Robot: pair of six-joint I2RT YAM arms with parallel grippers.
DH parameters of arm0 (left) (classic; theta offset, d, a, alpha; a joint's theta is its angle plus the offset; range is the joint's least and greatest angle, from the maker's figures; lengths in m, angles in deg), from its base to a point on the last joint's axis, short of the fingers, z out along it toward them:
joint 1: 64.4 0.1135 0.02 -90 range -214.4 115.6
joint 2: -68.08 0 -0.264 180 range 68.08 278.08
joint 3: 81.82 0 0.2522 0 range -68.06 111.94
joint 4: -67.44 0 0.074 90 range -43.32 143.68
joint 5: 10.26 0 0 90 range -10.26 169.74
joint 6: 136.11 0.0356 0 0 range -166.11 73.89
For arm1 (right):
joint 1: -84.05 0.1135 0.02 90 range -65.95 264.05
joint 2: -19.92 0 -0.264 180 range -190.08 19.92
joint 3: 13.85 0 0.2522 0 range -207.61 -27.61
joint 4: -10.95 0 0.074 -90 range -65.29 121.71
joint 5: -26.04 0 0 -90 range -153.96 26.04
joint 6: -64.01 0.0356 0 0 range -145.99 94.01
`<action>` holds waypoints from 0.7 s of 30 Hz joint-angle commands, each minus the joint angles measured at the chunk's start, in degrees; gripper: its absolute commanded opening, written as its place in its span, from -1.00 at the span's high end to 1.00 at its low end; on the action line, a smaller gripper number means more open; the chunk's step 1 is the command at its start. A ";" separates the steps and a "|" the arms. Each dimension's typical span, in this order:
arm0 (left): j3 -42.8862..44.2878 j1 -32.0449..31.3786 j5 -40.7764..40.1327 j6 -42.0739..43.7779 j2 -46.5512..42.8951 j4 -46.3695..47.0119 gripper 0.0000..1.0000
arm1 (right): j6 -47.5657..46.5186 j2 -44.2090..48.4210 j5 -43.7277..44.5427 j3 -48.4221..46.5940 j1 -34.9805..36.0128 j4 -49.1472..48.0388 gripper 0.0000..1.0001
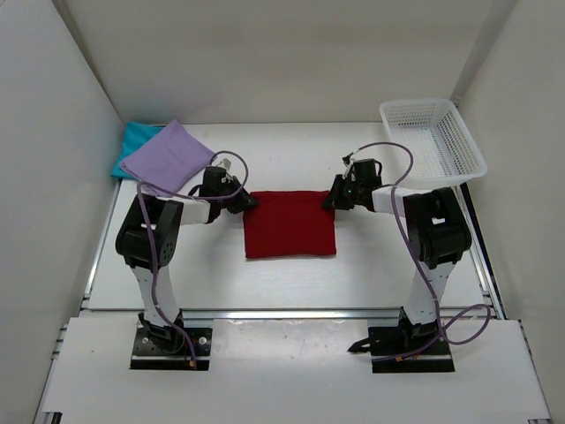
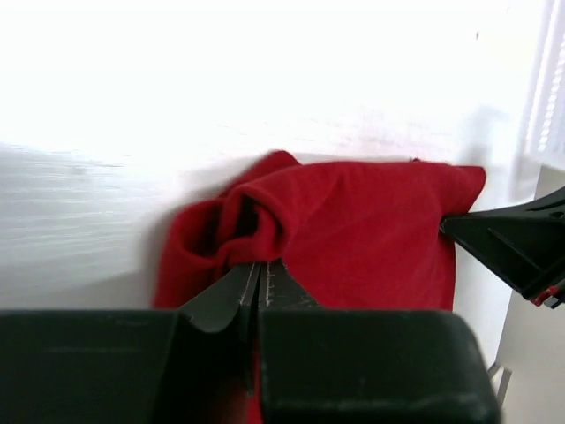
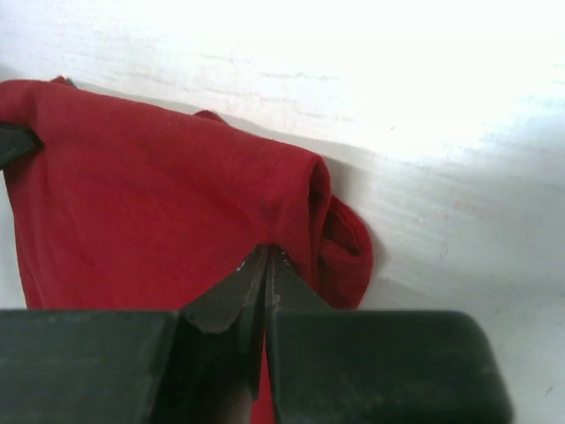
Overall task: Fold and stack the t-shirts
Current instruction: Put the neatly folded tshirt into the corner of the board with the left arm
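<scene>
A dark red shirt (image 1: 290,223) lies folded mid-frame on the table (image 1: 291,283). The left claw (image 1: 250,201) pinches its upper left corner, the right claw (image 1: 330,200) its upper right corner.

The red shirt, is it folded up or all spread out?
Folded. The red shirt lies as a compact rectangle, no sleeves sticking out, with doubled layers at its far corners.
</scene>
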 commanded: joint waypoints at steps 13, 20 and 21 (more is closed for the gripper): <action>-14.16 2.88 -0.60 2.21 -21.89 1.20 -0.09 | -1.25 15.94 0.47 3.39 2.54 0.96 -0.11; -19.53 1.84 -3.14 8.63 -22.88 -7.00 -0.25 | 0.78 31.77 2.14 20.10 4.83 -2.73 -0.36; -20.58 1.66 -3.06 8.55 -22.09 -7.08 -0.29 | 0.86 33.27 2.06 21.34 5.35 -2.65 -0.36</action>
